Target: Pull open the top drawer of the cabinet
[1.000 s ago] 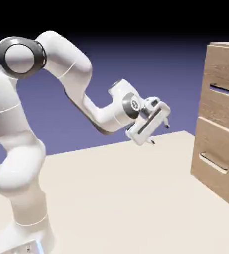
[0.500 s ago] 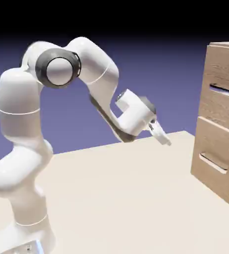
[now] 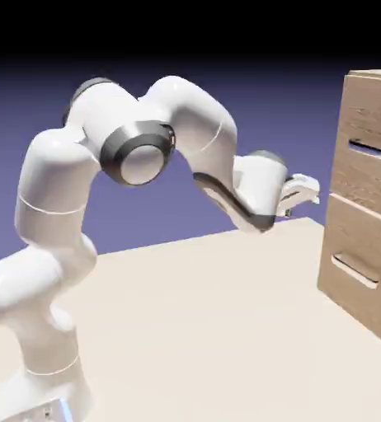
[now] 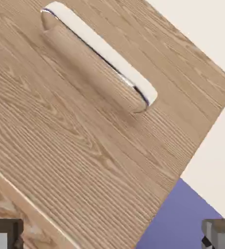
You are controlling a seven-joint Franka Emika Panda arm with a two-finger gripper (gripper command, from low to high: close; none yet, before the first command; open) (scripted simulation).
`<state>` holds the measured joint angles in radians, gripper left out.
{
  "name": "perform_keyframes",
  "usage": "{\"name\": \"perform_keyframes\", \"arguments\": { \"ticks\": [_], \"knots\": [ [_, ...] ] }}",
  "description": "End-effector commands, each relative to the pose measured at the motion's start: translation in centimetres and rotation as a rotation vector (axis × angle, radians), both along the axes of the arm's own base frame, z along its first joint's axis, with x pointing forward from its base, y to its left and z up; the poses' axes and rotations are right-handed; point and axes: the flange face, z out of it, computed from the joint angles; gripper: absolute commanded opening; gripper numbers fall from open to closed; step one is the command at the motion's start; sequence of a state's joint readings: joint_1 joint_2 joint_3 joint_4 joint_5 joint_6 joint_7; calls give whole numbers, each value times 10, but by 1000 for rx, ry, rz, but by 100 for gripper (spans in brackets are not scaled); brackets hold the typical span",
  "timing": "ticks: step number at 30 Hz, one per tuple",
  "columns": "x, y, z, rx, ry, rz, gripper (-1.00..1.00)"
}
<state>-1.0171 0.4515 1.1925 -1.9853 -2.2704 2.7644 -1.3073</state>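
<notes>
Both fingers (image 4: 220, 232) are seen spread wide at the bottom corners of the hand view, with nothing held between them; only wood grain and a wedge of blue-violet backdrop (image 4: 182, 214) fill the gap. In the exterior view the gripper (image 3: 303, 192) is carried at the end of the white arm (image 3: 144, 148), well short of the cabinet (image 3: 367, 206) and pointed toward it, at a height between the 2 drawer fronts.

The cabinet is placed at the right edge of the exterior view, on the pale table (image 3: 210, 330). The top drawer (image 3: 373, 115) is found at its upper part, marked by a thin bar handle (image 3: 373, 150) over a dark slot, and its front appears flush with the cabinet face (the exact seam cannot be made out). Below it the lower drawer (image 3: 363, 264) is shown with its own pale bar handle (image 3: 355, 272).

The hand view is tilted, and most of it is filled by a wood-grain drawer front. A pale, rounded bar handle is seen crossing diagonally near the top, apart from both fingertips.
</notes>
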Motion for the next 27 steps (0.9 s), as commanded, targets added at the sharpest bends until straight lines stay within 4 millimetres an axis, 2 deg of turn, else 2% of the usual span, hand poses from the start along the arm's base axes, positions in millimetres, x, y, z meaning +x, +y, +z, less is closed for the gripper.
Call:
{"name": "perform_keyframes", "arguments": {
  "ticks": [1, 7, 12, 14, 20, 21, 22, 27],
  "knots": [
    [4, -5, 6, -49, -30, 27, 0],
    [26, -43, 51, -352, -227, 134, 0],
    [40, -91, 98, -626, -397, 141, 0],
    [40, -94, 101, -642, -405, 139, 0],
    [90, -94, 101, -642, -405, 139, 0],
    [90, -94, 101, -642, -405, 139, -100],
    [90, -94, 101, -642, -405, 139, -100],
    [50, -94, 101, -642, -405, 139, -100]
  ]
}}
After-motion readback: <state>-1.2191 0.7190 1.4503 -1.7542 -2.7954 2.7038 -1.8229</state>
